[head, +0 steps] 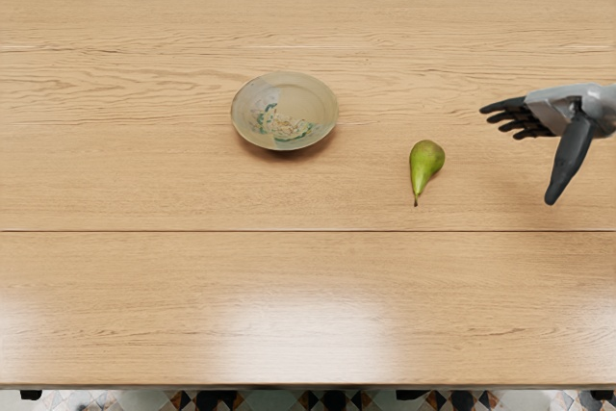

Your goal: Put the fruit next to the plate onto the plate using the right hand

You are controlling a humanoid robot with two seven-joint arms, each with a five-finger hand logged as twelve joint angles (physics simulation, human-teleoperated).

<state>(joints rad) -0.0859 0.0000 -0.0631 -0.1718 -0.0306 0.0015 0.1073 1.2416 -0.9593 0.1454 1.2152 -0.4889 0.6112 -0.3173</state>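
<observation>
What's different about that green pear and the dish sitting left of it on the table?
The pear is plain green and tapers to a stem; the plate is round and pale, with a mottled centre. The pear looks smaller than the plate. The pear lies on its side; the plate sits flat, open upward. The pear is nearer the open right hand than the plate is. Both rest on the wooden table, apart.

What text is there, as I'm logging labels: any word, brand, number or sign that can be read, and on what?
None can be read. The plate bears only a blotchy green-brown pattern, no lettering; the pear, the table and the right hand show no markings.
</observation>
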